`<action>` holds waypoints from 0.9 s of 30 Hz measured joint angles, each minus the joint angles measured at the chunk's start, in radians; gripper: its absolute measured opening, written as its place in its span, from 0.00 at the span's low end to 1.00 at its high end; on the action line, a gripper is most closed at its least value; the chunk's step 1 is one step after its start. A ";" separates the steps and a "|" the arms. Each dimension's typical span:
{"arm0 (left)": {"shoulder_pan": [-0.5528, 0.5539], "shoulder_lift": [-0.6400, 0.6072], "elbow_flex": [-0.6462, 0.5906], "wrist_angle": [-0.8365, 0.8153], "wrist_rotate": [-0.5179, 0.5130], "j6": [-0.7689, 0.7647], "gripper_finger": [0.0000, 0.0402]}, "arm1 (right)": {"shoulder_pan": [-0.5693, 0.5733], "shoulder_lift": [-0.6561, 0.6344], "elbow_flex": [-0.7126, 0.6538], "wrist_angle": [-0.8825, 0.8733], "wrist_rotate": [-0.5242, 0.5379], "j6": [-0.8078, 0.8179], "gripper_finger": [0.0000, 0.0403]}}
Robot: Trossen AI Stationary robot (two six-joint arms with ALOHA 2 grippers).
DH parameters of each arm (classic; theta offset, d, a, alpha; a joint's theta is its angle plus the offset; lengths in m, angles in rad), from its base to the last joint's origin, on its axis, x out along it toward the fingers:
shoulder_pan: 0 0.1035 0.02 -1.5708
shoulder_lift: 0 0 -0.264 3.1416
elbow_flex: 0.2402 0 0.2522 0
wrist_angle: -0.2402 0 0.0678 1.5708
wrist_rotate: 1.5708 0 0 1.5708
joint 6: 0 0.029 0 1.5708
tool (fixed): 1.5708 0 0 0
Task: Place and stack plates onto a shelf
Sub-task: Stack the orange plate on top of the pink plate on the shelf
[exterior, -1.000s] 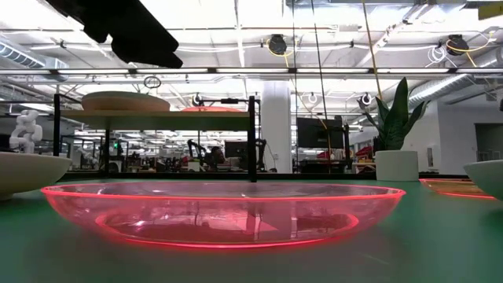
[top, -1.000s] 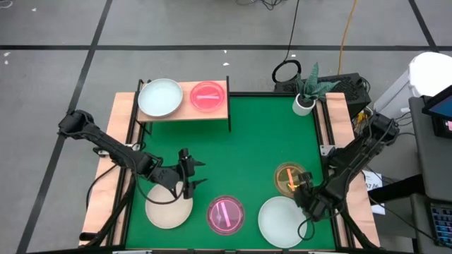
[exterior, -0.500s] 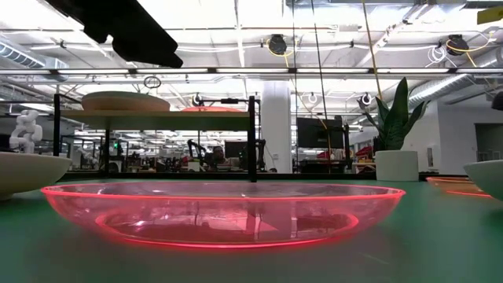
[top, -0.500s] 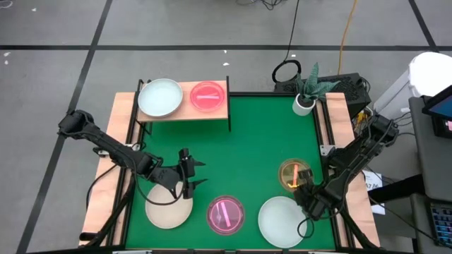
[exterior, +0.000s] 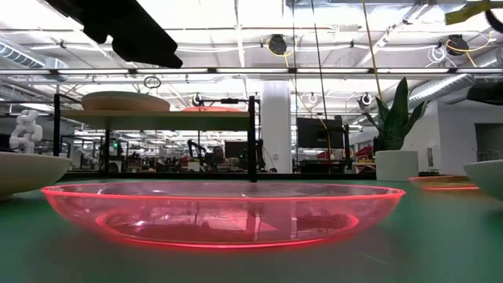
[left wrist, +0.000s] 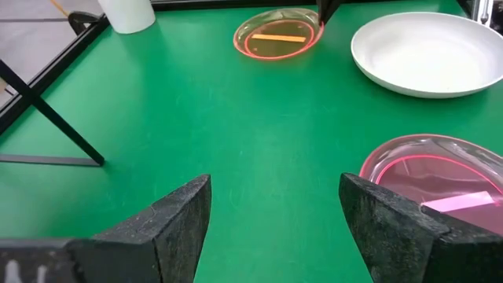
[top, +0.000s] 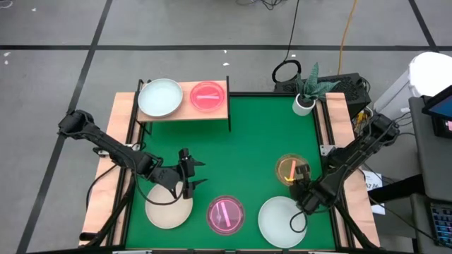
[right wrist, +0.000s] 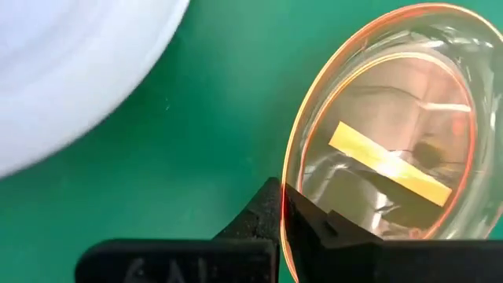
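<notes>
— Which claw is working? The right claw (top: 302, 185), at about four o'clock on the worktop (top: 261, 134); its fingers are clamped on the near rim of the amber plate (top: 290, 170), one finger inside the rim and one outside, as the right wrist view shows (right wrist: 385, 165).

— Is the plate off the surface? I can't say for sure; from table height its rim (exterior: 440, 184) looks low and close to level, just beside the pale plate (top: 281, 221) at five o'clock.

— And the other arm? The left claw (top: 189, 176) hovers at about eight o'clock with its fingers (left wrist: 177, 228) wide apart, holding nothing; the cream plate (top: 168, 209) lies under its wrist and the magenta plate (top: 225, 214) sits at six o'clock.

— Where does the amber one go? The shelf (top: 185, 109) stands at eleven o'clock; a mint-white plate (top: 160, 97) and a pink plate (top: 207, 95) already fill its board, so I'd guess it stacks on one of those.

— How would you do it well? Keep the pinch firm, since a rim hold lets a plate droop; lift straight up before swinging, clear of the pale plate; cross high enough to pass the shelf's black legs; keep the plate level; lower it centred and release only once it rests.

— Any hazard? The plant pot (top: 303, 104) at one o'clock is well apart from that path; the left arm is the nearer thing to mind.
</notes>
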 joint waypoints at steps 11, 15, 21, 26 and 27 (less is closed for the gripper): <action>-0.018 0.000 0.000 -0.010 0.001 -0.022 0.71 | -0.189 0.000 0.114 -0.018 0.075 -0.275 0.00; -0.025 0.000 0.000 -0.022 0.001 -0.037 0.71 | -0.269 0.000 0.163 -0.021 0.116 -0.389 0.00; -0.025 0.000 0.000 -0.032 0.001 -0.051 0.71 | -0.365 0.000 0.233 -0.004 0.177 -0.551 0.00; -0.031 0.000 0.000 -0.032 0.001 -0.068 0.71 | -0.424 0.000 0.300 0.014 0.208 -0.676 0.00; -0.034 0.000 0.000 -0.032 0.001 -0.068 0.71 | -0.436 0.000 0.316 0.016 0.208 -0.700 0.00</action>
